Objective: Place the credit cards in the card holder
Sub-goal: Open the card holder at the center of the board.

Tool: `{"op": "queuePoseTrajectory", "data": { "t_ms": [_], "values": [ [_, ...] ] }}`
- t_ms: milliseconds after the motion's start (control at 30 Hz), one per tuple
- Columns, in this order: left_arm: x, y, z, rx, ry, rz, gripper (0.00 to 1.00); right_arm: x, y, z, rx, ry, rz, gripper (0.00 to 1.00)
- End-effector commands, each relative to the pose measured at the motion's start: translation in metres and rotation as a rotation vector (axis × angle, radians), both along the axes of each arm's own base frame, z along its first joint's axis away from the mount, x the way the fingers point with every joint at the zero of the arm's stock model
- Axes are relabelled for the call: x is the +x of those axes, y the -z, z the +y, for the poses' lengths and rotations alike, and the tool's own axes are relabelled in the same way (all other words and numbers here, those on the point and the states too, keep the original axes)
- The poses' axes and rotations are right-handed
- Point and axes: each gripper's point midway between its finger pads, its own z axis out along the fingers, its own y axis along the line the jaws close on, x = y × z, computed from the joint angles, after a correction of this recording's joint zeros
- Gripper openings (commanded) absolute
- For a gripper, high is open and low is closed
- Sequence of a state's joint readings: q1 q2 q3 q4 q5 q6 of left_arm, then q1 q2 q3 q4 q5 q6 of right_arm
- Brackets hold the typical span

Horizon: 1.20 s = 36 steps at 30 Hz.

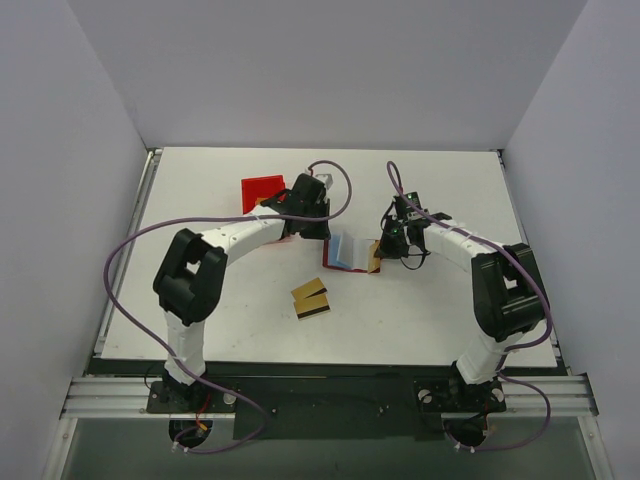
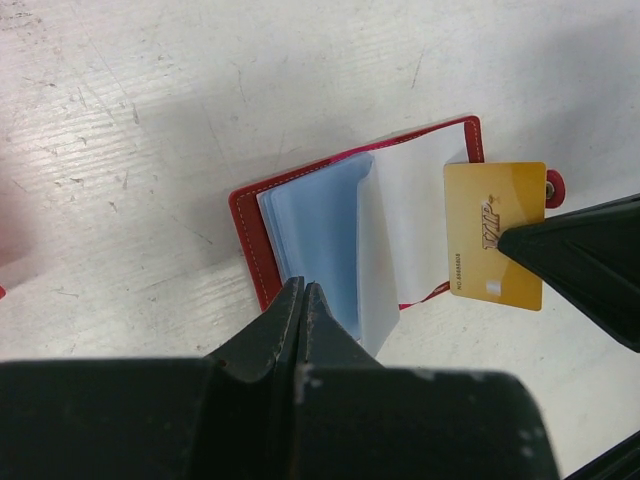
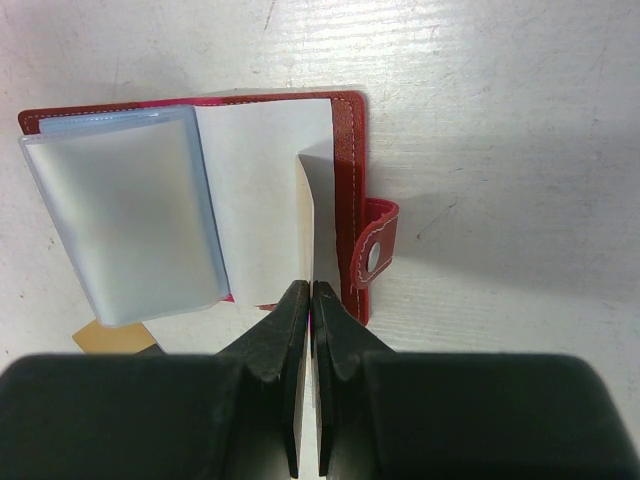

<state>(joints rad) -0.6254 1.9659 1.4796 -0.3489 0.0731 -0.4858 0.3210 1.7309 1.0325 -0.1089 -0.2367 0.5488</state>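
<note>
The card holder (image 1: pixel 345 252) lies open mid-table, with a red cover, light blue sleeves and a snap tab (image 3: pixel 377 245). It also shows in the left wrist view (image 2: pixel 310 225) and the right wrist view (image 3: pixel 120 215). My right gripper (image 1: pixel 386 250) is shut on a gold credit card (image 2: pixel 495 235) and holds it on edge over the holder's right side; the card is seen edge-on in the right wrist view (image 3: pixel 307 220). My left gripper (image 2: pixel 303 290) is shut, with its tips at the holder's blue sleeves. Two more gold cards (image 1: pixel 310 298) with dark stripes lie in front of the holder.
A bright red open bin (image 1: pixel 262 192) stands behind my left gripper (image 1: pixel 320 230). White walls enclose the table on three sides. A tan card corner (image 3: pixel 110 338) shows at the lower left of the right wrist view.
</note>
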Motion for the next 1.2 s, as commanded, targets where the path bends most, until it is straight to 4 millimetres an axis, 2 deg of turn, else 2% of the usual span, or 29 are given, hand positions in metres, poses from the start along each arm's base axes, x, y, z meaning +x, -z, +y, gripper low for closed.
{"op": "queuePoseTrajectory", "data": {
  "t_ms": [0, 167, 533, 1167],
  "values": [
    [0.010, -0.002, -0.002, 0.028, -0.001, -0.019, 0.00, -0.003, 0.010, -0.008, -0.036, 0.014, 0.042, 0.00],
    [0.008, 0.012, -0.001, 0.058, -0.006, 0.001, 0.00, -0.003, 0.011, -0.008, -0.036, 0.013, 0.045, 0.00],
    [0.008, 0.027, 0.002, 0.093, -0.011, 0.033, 0.00, -0.003, 0.012, -0.008, -0.032, 0.013, 0.051, 0.00],
    [-0.002, 0.046, -0.016, 0.087, 0.053, 0.082, 0.00, -0.003, 0.014, -0.007, -0.024, 0.012, 0.059, 0.00]
  ]
}}
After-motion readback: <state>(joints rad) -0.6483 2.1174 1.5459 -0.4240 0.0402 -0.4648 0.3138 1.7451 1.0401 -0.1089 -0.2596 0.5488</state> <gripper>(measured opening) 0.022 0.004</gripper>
